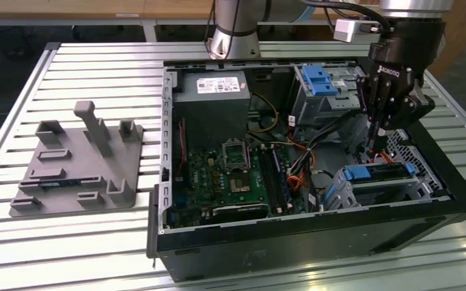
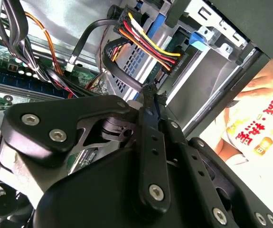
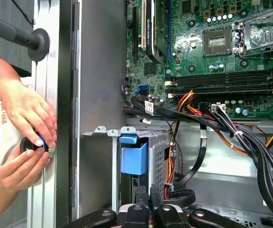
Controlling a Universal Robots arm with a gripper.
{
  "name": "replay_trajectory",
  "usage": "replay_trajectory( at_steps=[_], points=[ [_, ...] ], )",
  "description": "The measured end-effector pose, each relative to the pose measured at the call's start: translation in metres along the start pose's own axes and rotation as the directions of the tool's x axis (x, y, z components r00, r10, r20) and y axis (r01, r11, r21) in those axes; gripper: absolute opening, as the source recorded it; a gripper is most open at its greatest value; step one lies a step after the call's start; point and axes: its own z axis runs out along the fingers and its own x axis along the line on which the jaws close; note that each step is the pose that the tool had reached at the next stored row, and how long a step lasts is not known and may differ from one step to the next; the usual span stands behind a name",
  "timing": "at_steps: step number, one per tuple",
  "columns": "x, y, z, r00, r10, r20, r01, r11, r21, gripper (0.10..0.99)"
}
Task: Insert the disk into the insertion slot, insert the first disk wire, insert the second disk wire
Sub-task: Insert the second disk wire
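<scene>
Claw, seemingly tight on black wire, above disk

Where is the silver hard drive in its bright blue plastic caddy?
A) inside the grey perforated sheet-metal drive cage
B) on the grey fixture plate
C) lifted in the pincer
A: the blue-caddied silver hard drive sits within the grey perforated sheet-metal drive cage, with the pincer hanging above it.

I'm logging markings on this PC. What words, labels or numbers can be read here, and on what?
Power supply label: print too small to read.
Gripper, white lettering on its body: too small to read.
Person's shirt: red characters, tilted and partly cut off, not readable.
Circuit board: markings too small.
</scene>
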Motion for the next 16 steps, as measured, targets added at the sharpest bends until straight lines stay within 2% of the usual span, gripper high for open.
replay_trajectory(
  at_steps=[5,7,9,13,16],
  points=[
    [-0.0003,-0.0003,0.0001,1.0000,-0.001,0.0003,0.001,1.0000,0.000,0.145],
    [-0.0002,-0.0037,0.0000,1.0000,-0.005,0.0003,0.005,1.0000,-0.007,0.145],
    [0.0001,-0.0055,0.0001,1.0000,-0.006,0.0011,0.006,1.0000,-0.008,0.145],
    [0.0061,-0.0055,-0.0009,0.9996,-0.006,0.0289,0.006,1.0000,-0.007,0.145],
    [0.0106,-0.0054,-0.0022,0.9983,-0.006,0.0586,0.006,1.0000,-0.007,0.145]
  ],
)
